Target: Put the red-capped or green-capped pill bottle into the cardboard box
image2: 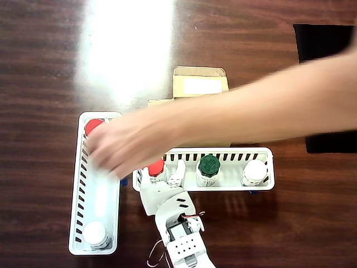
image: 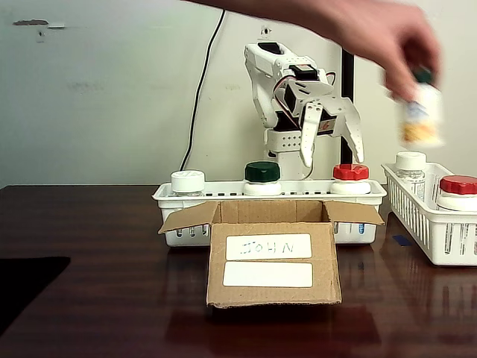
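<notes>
Bottles in two white baskets, cardboard box open in front.

Both views are fairly brightly lit from above. In the overhead view a broad white glare washes out the dark glossy counter at upper centre-left, hiding the wood grain there. In the fixed view the polished counter mirrors the box and baskets as soft reflections, and the box casts a faint shadow in front. The person's hand at upper right is smeared by motion blur, as is the bottle it holds; the arm across the overhead view is blurred too. Static things are reasonably sharp.
</notes>
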### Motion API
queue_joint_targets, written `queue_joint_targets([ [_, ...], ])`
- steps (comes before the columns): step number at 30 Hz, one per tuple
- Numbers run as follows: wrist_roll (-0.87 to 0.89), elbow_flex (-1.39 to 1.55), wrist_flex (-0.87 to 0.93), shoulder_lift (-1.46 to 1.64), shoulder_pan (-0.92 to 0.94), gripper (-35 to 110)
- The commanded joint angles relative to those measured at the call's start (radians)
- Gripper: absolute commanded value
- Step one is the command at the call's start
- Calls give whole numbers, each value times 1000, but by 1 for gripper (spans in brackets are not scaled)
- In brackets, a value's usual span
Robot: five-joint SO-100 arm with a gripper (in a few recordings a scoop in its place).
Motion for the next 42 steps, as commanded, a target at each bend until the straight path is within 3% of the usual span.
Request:
queue_joint_targets([
  [1,-6,-74,23,51,-20,75],
  [19,-74,-196,17,-91,-66,75],
  [42,-25,-26,-264,-249,-8,64],
])
